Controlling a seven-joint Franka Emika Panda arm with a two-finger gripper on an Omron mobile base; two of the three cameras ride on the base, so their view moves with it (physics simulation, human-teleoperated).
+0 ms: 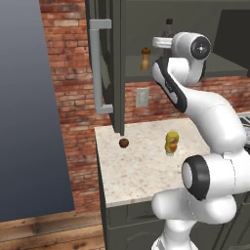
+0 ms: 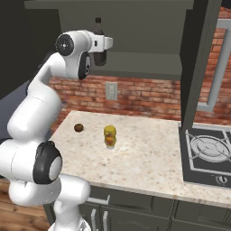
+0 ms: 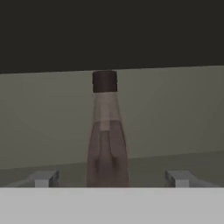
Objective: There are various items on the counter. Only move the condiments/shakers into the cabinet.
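The tool (image 3: 111, 178) is up at the cupboard (image 1: 114, 58) shelf, its two tips spread wide on either side of the dark bottle (image 3: 106, 135), which stands upright between them; no tip appears to touch it, though the bottle's base is cut off at the bottom of the hand view. In the left base view the arm hides most of that bottle, leaving just its cap (image 1: 169, 22) above the wrist, and in the right base view its neck (image 2: 98, 25) pokes up behind the hand.

The left base view also shows the wooden shaker (image 1: 145, 58) standing on the shelf, near its left end, just left of the arm. The cupboard door (image 1: 108, 73) hangs open with its long bar handle (image 1: 97, 68).

On the tabletop (image 1: 141, 171), the yellow squeeze bottle (image 1: 171, 142) stands upright about midway along, and the brown ball (image 1: 124, 143) lies near the back left corner, well apart from it. The right base view adds a stove (image 2: 207, 155) at the tabletop's right end.
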